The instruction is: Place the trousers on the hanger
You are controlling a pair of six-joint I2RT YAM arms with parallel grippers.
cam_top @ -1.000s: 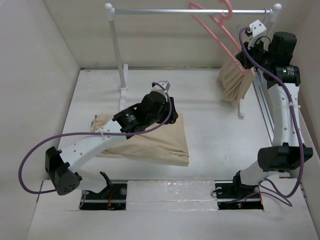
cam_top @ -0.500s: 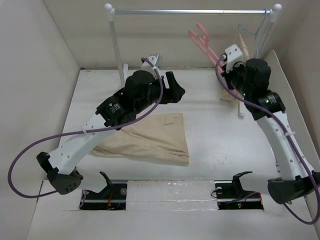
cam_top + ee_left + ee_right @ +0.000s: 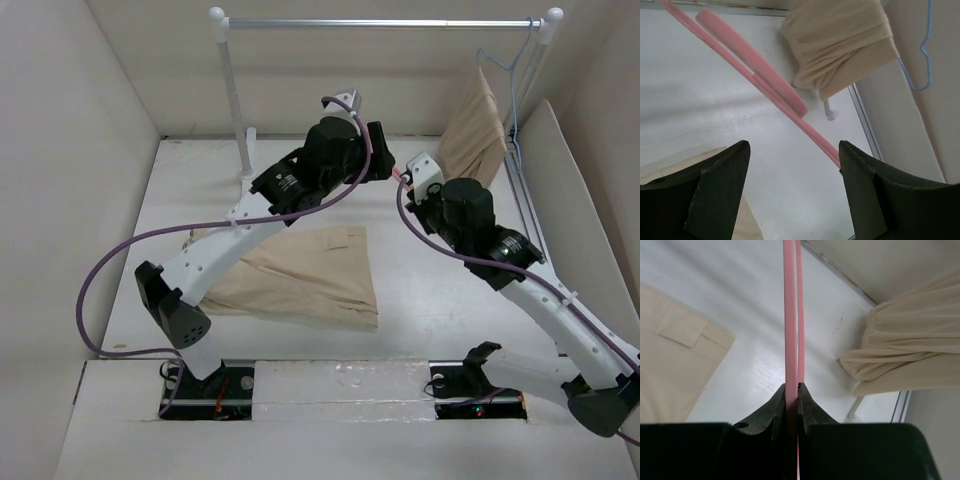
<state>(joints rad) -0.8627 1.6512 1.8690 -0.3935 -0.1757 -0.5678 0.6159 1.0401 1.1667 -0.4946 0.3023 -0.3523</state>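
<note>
While the right arm leans forward, the right fingers (image 3: 771,412) clamp the slim pink plastic hanger (image 3: 789,315). The raised left fingers (image 3: 715,190) gape wide, empty.

Wrist views: hanger (image 3: 775,84) cut off at frame edges, hook unseen. Overhead: hanger almost wholly hidden beyond left arm (image 3: 230,230); trousers (image 3: 310,270) partly covered under left arm.
</note>
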